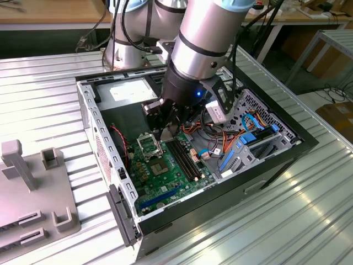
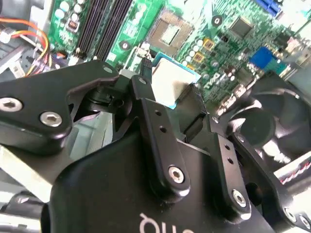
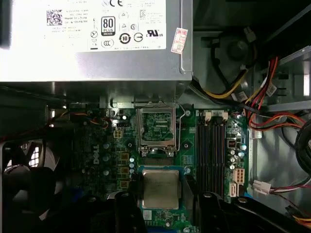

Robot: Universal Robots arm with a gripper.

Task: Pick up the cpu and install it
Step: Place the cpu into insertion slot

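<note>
The cpu [image 3: 160, 187] is pinched flat in the gripper [image 3: 161, 190] near the open socket [image 3: 156, 127]; it must hang level, corners matched.

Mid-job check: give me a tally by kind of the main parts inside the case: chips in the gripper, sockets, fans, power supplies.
cpu: 1, clamped in the gripper
socket: 1, no chip in it
fan: 1
power supply: 1
Total: 4
</note>
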